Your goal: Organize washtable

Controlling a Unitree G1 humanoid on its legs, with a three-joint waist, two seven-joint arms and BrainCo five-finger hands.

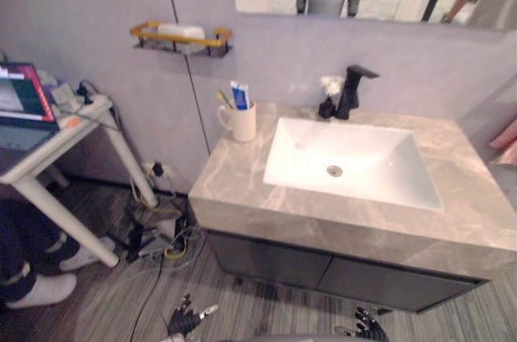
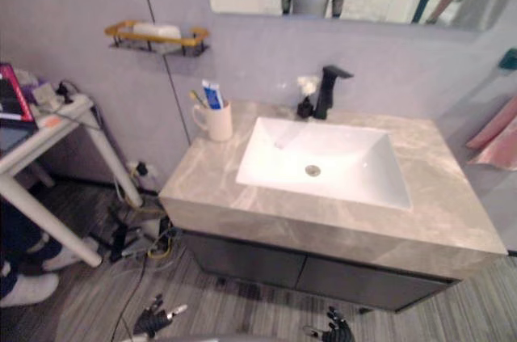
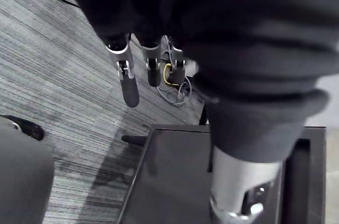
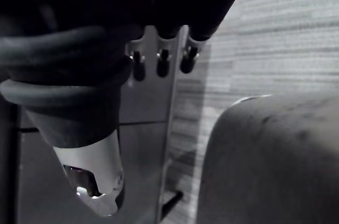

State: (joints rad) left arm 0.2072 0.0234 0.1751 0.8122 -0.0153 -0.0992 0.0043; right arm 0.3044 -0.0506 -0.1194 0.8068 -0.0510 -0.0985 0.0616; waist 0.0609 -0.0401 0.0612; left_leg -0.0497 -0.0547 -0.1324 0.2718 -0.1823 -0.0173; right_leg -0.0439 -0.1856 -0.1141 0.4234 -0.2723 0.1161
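The washtable is a grey marble counter (image 1: 242, 188) with a white sink (image 1: 355, 160) and a black tap (image 1: 351, 91) at its back. A white cup (image 1: 240, 121) holding a toothbrush and a blue-and-white toothpaste tube (image 1: 240, 95) stands at the back left corner. A small white object (image 1: 329, 86) sits beside the tap. Both hands hang low over the floor in front of the cabinet, holding nothing. My left hand (image 1: 186, 319) has its fingers (image 3: 130, 83) straight and spread, so it is open. My right hand (image 1: 367, 328) shows relaxed fingers (image 4: 161, 64), also open.
A gold-rimmed wall shelf (image 1: 182, 37) with a white bar hangs left of the mirror. A white table (image 1: 60, 144) with a laptop stands at the left, a person's legs and white shoes (image 1: 44, 289) beneath it. Cables (image 1: 157, 237) lie on the floor. A dark cabinet (image 1: 323, 269) sits under the counter.
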